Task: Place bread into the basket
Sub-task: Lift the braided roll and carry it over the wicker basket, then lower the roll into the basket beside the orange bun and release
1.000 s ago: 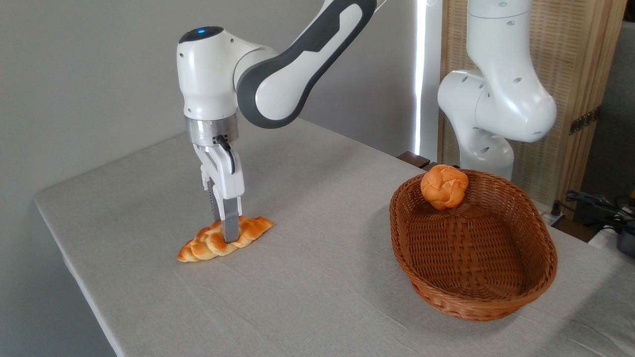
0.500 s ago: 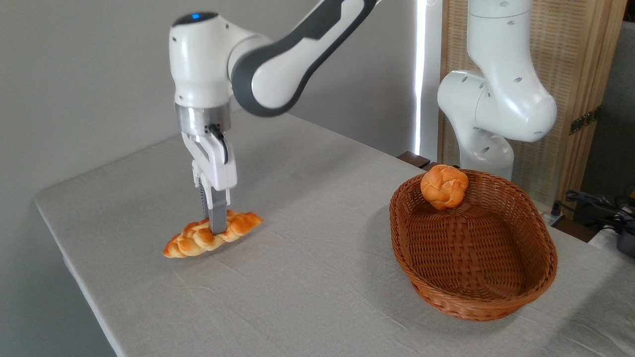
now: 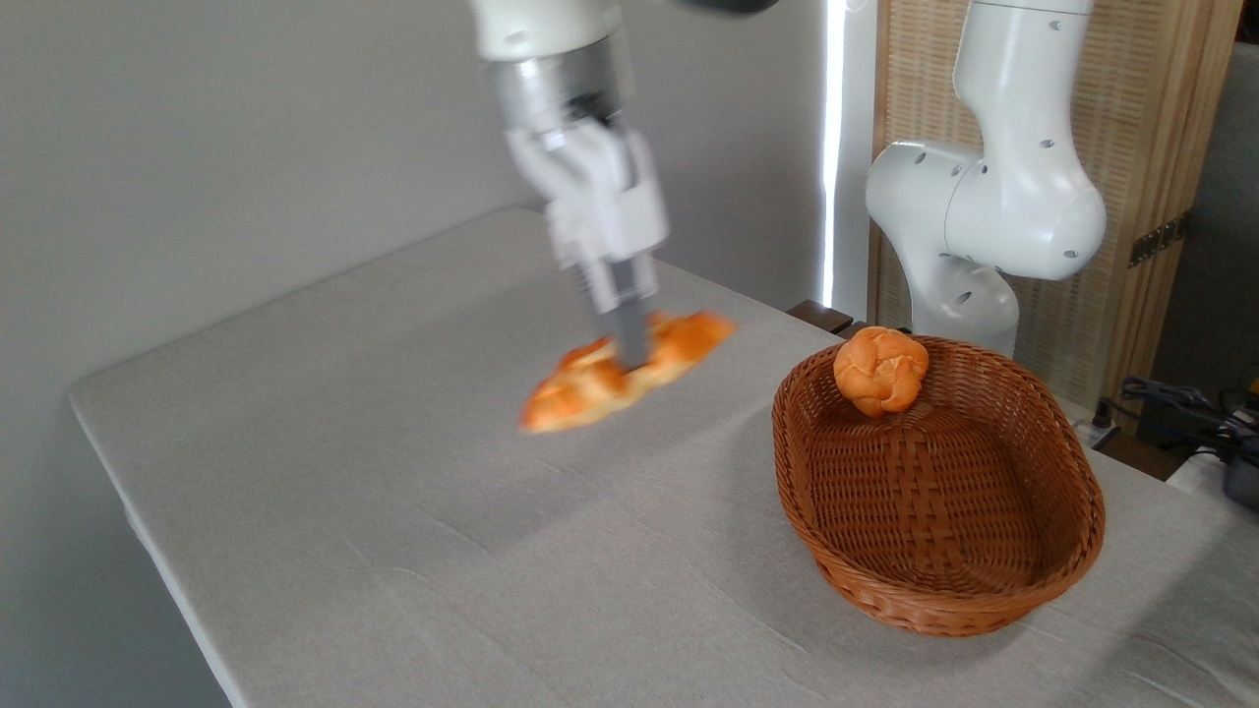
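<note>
The bread (image 3: 590, 385), a long braided golden-orange loaf, hangs in the air above the table, blurred by motion. My gripper (image 3: 629, 362) is shut on its middle, fingers pointing down. The brown wicker basket (image 3: 1067, 560) stands on the table to the right of the loaf, a short gap away. The loaf's shadow lies on the cloth below it.
A small round orange bun (image 3: 880, 370) rests against the basket's far rim. The arm's white base (image 3: 984, 236) rises behind the basket. The table (image 3: 344, 472) is covered in grey cloth; its left and front edges drop off. Cables (image 3: 1180, 403) lie at far right.
The gripper has lifted the loaf off the table and carried it fast to the right, toward the basket. The basket and bun have not moved.
</note>
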You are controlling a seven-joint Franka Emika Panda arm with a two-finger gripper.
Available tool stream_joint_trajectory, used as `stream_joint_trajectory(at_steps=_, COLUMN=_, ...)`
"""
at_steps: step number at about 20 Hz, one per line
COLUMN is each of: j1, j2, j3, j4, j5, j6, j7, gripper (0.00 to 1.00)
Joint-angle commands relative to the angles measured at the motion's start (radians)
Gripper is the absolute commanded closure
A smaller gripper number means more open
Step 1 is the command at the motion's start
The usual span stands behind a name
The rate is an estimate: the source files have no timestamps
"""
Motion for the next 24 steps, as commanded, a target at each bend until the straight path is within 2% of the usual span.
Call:
stream_joint_trajectory(at_steps=1, j1=-0.006, j2=-0.212, j3=0.051, j4=-0.185, j5=-0.004, j6=-0.089, j7=0.081, gripper=0.80)
stream_joint_trajectory(at_steps=2, j1=-0.004, j2=-0.260, j3=0.069, j4=-0.237, j5=0.002, j6=-0.096, j7=0.081, gripper=0.79)
stream_joint_trajectory(at_steps=4, j1=-0.003, j2=-0.299, j3=0.101, j4=-0.299, j5=0.039, j6=-0.109, j7=0.079, gripper=0.79)
stream_joint_trajectory(at_steps=9, j1=-0.001, j2=-0.297, j3=0.250, j4=-0.322, j5=0.104, j6=-0.100, j7=0.075, gripper=0.77)
stream_joint_trajectory(at_steps=11, j1=-0.001, j2=-0.285, j3=0.273, j4=-0.322, j5=0.111, j6=-0.092, j7=0.075, gripper=0.76)
stream_joint_trajectory(at_steps=12, j1=-0.003, j2=-0.274, j3=0.278, j4=-0.324, j5=0.133, j6=-0.092, j7=0.070, gripper=0.70)
stream_joint_trajectory(at_steps=13, j1=-0.003, j2=-0.263, j3=0.278, j4=-0.324, j5=0.142, j6=-0.092, j7=0.065, gripper=0.68)
stream_joint_trajectory(at_steps=14, j1=-0.003, j2=-0.260, j3=0.279, j4=-0.325, j5=0.142, j6=-0.090, j7=0.067, gripper=0.60)
stream_joint_trajectory(at_steps=16, j1=-0.007, j2=-0.240, j3=0.278, j4=-0.325, j5=0.143, j6=-0.090, j7=0.067, gripper=0.27)
stream_joint_trajectory(at_steps=22, j1=-0.009, j2=-0.217, j3=0.279, j4=-0.333, j5=0.165, j6=-0.081, j7=0.069, gripper=0.12)
stream_joint_trajectory(at_steps=24, j1=-0.009, j2=-0.216, j3=0.279, j4=-0.333, j5=0.171, j6=-0.081, j7=0.069, gripper=0.10)
